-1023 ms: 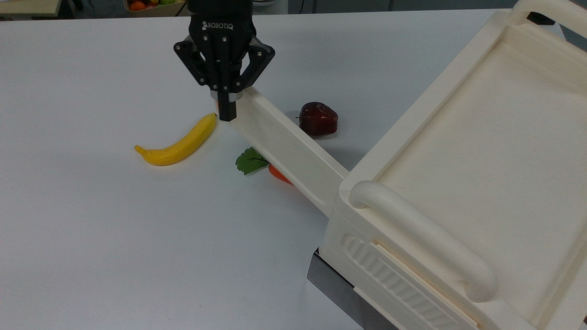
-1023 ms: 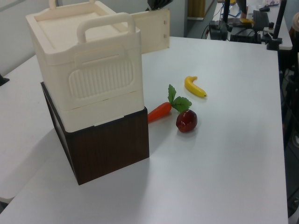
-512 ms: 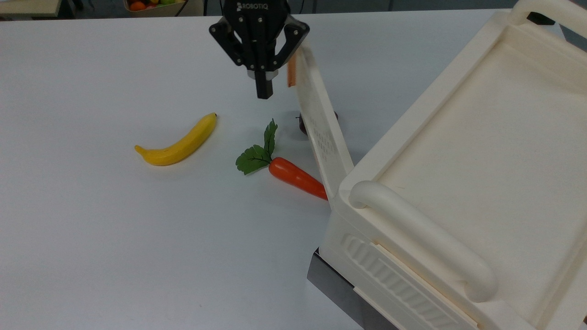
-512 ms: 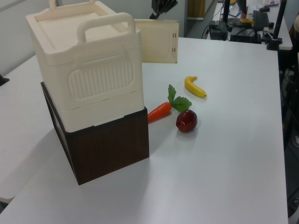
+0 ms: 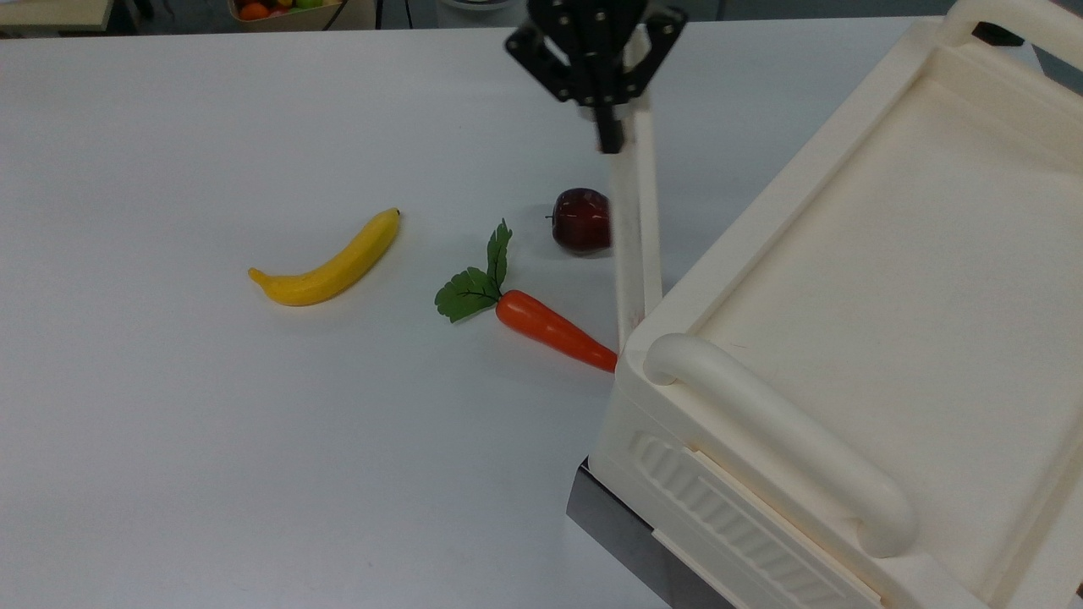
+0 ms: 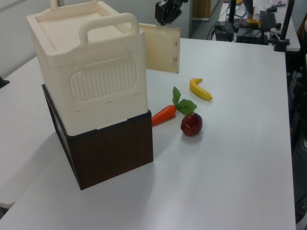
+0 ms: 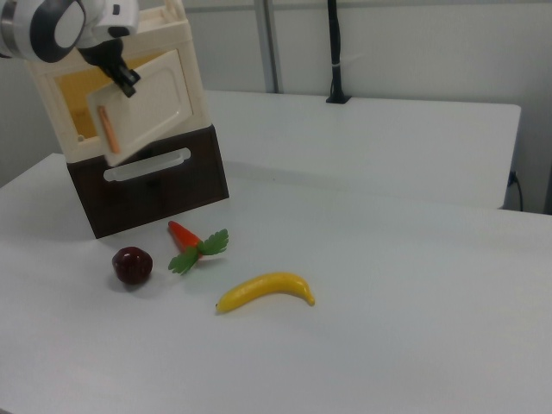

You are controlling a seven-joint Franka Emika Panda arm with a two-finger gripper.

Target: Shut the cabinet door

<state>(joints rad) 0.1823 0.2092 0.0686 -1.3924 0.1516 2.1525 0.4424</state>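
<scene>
The cabinet (image 5: 846,254) is a large cream-white box with rounded handles, standing on a dark brown base (image 6: 115,153). Its cabinet door (image 5: 636,254) stands partly open and appears almost edge-on in the top view. In the right view the cabinet door (image 7: 151,108) is ajar, with a copper strip along its free edge and a yellowish interior behind it. My gripper (image 5: 607,142) is shut with nothing held, its tip against the door's outer face near the free end. It also appears above the door as the gripper (image 6: 163,20) and the gripper (image 7: 131,86).
On the white table lie a banana (image 5: 330,262), a carrot (image 5: 550,330) with green leaves and a dark red apple (image 5: 579,220), all on the top view's left of the door. The carrot's tip reaches the cabinet's corner.
My gripper has moved toward the top view's right, and the door has swung with it toward the cabinet. The carrot, once partly covered by the door, is now uncovered, while the apple is now partly covered by the door's edge.
</scene>
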